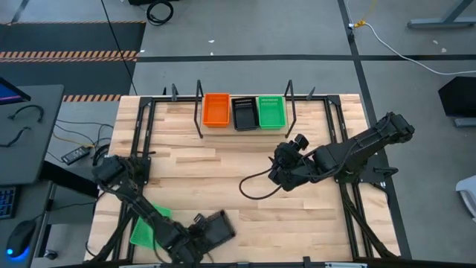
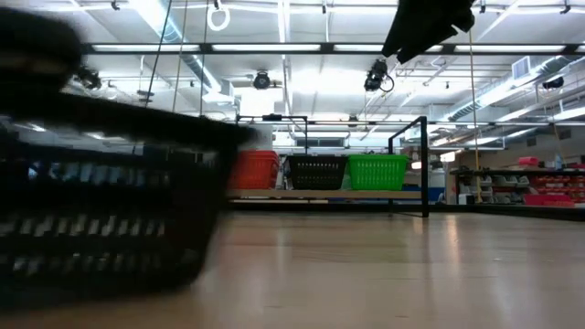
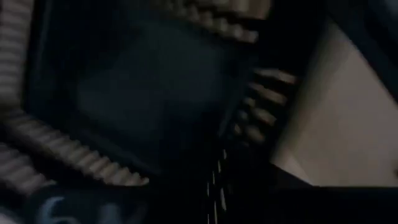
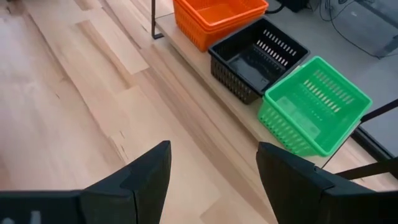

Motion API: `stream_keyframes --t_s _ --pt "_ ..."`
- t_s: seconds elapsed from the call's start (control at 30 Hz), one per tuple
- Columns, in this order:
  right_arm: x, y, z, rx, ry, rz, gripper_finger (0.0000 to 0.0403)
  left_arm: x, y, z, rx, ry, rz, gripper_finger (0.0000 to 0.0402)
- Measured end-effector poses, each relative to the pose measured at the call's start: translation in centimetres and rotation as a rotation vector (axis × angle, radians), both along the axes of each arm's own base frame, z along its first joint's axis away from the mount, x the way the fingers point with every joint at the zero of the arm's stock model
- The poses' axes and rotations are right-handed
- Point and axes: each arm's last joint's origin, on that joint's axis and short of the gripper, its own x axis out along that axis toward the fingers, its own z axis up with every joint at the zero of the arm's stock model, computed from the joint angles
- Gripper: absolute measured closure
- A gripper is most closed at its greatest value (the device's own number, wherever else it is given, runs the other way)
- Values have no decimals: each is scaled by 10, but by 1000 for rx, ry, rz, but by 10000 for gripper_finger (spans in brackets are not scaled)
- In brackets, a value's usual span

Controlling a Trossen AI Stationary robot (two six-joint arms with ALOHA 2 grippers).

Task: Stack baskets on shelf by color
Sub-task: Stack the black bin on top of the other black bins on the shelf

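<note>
The shelf (image 1: 245,130) stands at the table's far edge and carries orange baskets (image 1: 216,109), a black basket (image 1: 243,114) and a green basket (image 1: 271,112) side by side on its board (image 4: 186,53). My left gripper (image 1: 195,240) is low at the near edge, at a loose black basket (image 1: 217,225) that fills the low view's left (image 2: 101,210). Another green basket (image 1: 146,231) lies flat on the table under the left arm. My right gripper (image 4: 214,180) hangs open above the table's middle (image 1: 285,165), short of the shelf, touching nothing. My left gripper is at one wall of the loose black basket (image 3: 249,124), coming from the table's left. The wrist view looks straight into the basket's inside and hides the fingers, so the kind of hold cannot be told. The basket sits low at the near edge, slightly tilted.
Black upright rods (image 1: 199,108) of the shelf frame rise on both sides of the shelved baskets. A black cable (image 1: 256,186) loops over the table below the right arm. Bare wood lies between the shelf and the near edge (image 1: 216,175).
</note>
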Motion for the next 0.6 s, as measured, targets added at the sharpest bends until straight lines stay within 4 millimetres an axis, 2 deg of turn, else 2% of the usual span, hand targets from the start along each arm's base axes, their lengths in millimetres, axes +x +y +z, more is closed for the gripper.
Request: stream_keyframes --t_s 0.1,0.27,0.43,0.6 --pt "0 0 0 -17 -2 -2 161 16 3 19 -3 -49 13 384" --pt "0 0 0 -37 10 12 161 44 33 37 134 -102 103 395" --pt "-6 3 -2 -79 90 60 161 79 87 44 253 -97 198 397" --pt "-20 4 -3 -94 160 41 161 112 159 44 279 -71 345 398"
